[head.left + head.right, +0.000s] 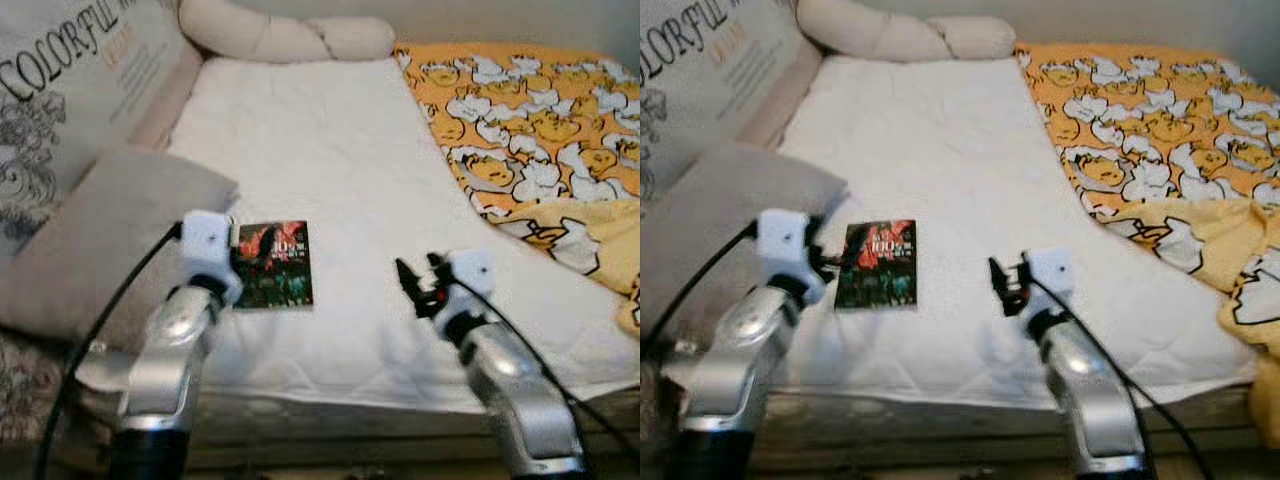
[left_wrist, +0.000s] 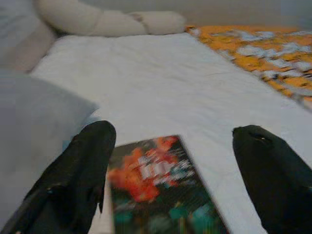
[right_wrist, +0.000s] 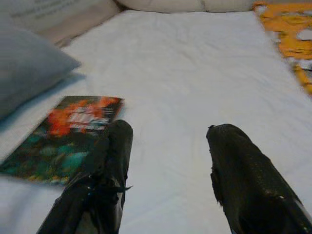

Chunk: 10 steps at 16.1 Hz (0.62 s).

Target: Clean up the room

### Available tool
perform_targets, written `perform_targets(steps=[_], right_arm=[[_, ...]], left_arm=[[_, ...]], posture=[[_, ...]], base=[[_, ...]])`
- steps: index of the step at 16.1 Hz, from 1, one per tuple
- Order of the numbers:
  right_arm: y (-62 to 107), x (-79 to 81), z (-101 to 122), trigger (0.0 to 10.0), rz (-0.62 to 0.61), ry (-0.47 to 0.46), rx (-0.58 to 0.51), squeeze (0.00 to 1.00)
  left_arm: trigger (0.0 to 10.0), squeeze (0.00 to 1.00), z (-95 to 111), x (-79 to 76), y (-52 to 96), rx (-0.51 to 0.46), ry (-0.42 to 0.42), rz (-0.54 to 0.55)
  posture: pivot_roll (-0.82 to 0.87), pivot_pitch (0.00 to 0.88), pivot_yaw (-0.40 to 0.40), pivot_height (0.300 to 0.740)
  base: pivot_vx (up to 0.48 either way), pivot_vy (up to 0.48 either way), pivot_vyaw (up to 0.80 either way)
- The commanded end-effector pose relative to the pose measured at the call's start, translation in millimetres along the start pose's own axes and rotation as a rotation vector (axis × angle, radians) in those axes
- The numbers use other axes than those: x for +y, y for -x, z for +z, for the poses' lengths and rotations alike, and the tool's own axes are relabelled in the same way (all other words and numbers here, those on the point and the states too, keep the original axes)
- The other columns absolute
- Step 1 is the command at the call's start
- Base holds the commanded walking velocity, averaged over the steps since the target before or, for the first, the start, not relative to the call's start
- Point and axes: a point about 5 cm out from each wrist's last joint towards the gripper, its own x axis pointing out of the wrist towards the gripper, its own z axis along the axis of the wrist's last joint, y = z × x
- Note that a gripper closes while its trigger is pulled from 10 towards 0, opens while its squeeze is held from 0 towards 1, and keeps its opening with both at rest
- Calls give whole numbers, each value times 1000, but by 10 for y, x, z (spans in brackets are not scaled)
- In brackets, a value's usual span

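Note:
A dark book (image 1: 272, 263) with a red and teal cover lies flat on the white mattress (image 1: 330, 150), near its front edge. My left gripper (image 1: 243, 262) hovers at the book's left edge. It is open, and in the left wrist view the book (image 2: 161, 190) lies low between the two black fingers (image 2: 83, 170). My right gripper (image 1: 418, 275) is open too, held above bare sheet to the right of the book and apart from it. The right wrist view has the book (image 3: 63, 131) off beyond one finger (image 3: 109, 161).
A grey pillow (image 1: 110, 230) lies close to the left of the book. Behind it leans a printed cushion (image 1: 70, 80). A cream bolster (image 1: 280, 35) rests at the head end. An orange duck-print blanket (image 1: 530, 110) covers the bed's right side.

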Motion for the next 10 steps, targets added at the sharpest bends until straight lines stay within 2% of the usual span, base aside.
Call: perform_targets(steps=[1,10], right_arm=[[12,-65,13,10000,-28,24,-10,0],[15,-186,-37,10000,-118,31,7,0]], left_arm=[[10000,502,32,-10,-1,-3,-5,11],[10000,490,-11,-41,49,36,-16,13]], posture=[[-30,0,6,740],[-28,0,9,740]], base=[[0,-458,0],[0,-460,0]])
